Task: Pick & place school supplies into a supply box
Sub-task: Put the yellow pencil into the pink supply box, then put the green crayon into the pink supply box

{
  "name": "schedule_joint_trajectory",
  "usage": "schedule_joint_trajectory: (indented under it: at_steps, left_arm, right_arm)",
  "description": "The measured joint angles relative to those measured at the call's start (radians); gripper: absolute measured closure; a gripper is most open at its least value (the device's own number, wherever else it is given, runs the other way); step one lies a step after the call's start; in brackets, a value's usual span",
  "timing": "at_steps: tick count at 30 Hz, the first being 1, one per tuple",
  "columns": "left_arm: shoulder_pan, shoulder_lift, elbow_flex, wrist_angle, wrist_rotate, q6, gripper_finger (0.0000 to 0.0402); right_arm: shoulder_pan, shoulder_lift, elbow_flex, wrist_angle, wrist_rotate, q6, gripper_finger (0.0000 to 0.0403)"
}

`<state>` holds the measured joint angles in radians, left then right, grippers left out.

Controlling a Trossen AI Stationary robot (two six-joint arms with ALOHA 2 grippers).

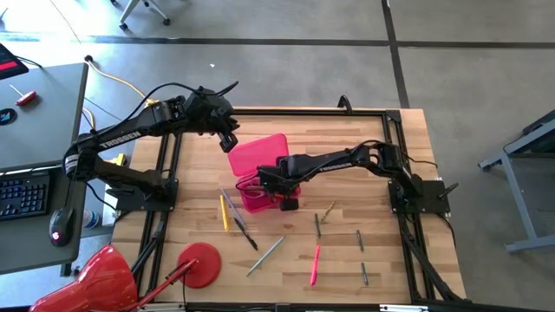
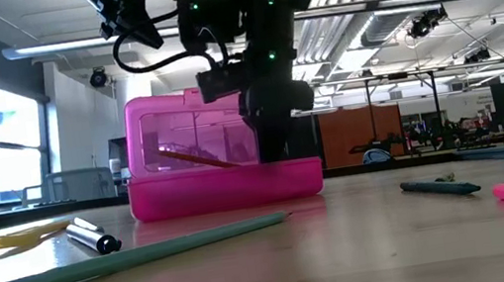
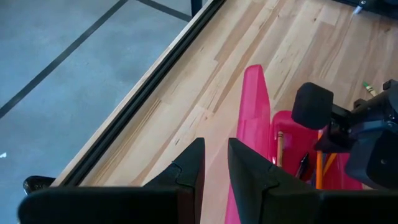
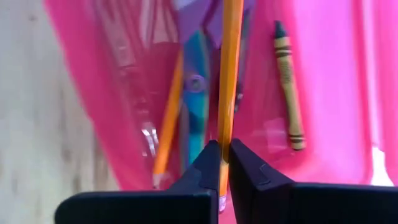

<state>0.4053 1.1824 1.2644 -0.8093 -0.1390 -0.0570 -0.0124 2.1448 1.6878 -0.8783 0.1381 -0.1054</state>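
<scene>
The pink supply box (image 1: 260, 173) stands on the table with its lid (image 1: 257, 151) open; it also shows in the low view (image 2: 224, 187). Inside lie purple-handled scissors (image 4: 198, 68), an orange pencil (image 4: 169, 118) and a dark crayon (image 4: 287, 87). My right gripper (image 1: 284, 189) is over the box, shut on another orange pencil (image 4: 226, 74). My left gripper (image 1: 229, 139) hangs by the lid's far left side, its fingers (image 3: 193, 163) a narrow gap apart, holding nothing. Loose pencils and pens lie on the near half of the table. My right gripper pinches the orange pencil near one end (image 4: 224, 134) between its two fingers. The fingers slant down into the open box. The pencil's long part runs forward from the fingers over the scissors; whether its far end rests in the box I cannot tell.
Near the box lie a yellow pencil (image 1: 224, 211), a dark pen (image 1: 244, 230), a grey-green pencil (image 1: 265, 256), a pink pen (image 1: 314, 265) and several dark sticks (image 1: 361, 240). A red round disc (image 1: 199, 263) sits at the near left.
</scene>
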Motion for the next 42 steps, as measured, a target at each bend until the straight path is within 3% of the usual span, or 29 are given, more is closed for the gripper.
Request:
schedule_joint_trajectory:
  at_steps: [8, 16, 23, 27, 31, 35, 42]
  left_arm:
    - [0.000, 0.000, 0.000, 0.000, 0.000, -0.001, 0.0300]
    - [0.000, 0.000, 0.000, 0.000, 0.000, 0.000, 0.0300]
    - [0.000, 0.000, 0.000, 0.000, 0.000, 0.000, 0.0300]
    - [0.000, 0.000, 0.000, 0.000, 0.000, 0.000, 0.0300]
    - [0.000, 0.000, 0.000, 0.001, -0.001, 0.000, 0.0300]
    - [0.000, 0.000, 0.000, 0.000, -0.001, 0.000, 0.0300]
    - [0.000, 0.000, 0.000, 0.001, -0.001, -0.009, 0.0300]
  right_arm:
    - [0.000, 0.000, 0.000, -0.005, 0.037, -0.009, 0.0339]
    - [0.011, -0.032, 0.000, -0.082, 0.152, 0.044, 0.0290]
    - [0.095, -0.140, 0.000, -0.340, 0.145, 0.171, 0.0290]
    - [0.161, -0.175, -0.002, -0.422, 0.043, 0.174, 0.0290]
    - [0.231, -0.215, -0.075, -0.346, 0.001, 0.137, 0.0290]
    - [0.279, -0.296, -0.259, -0.205, -0.003, 0.092, 0.0290]
    - [0.281, -0.522, -0.647, 0.250, -0.036, 0.008, 0.0290]
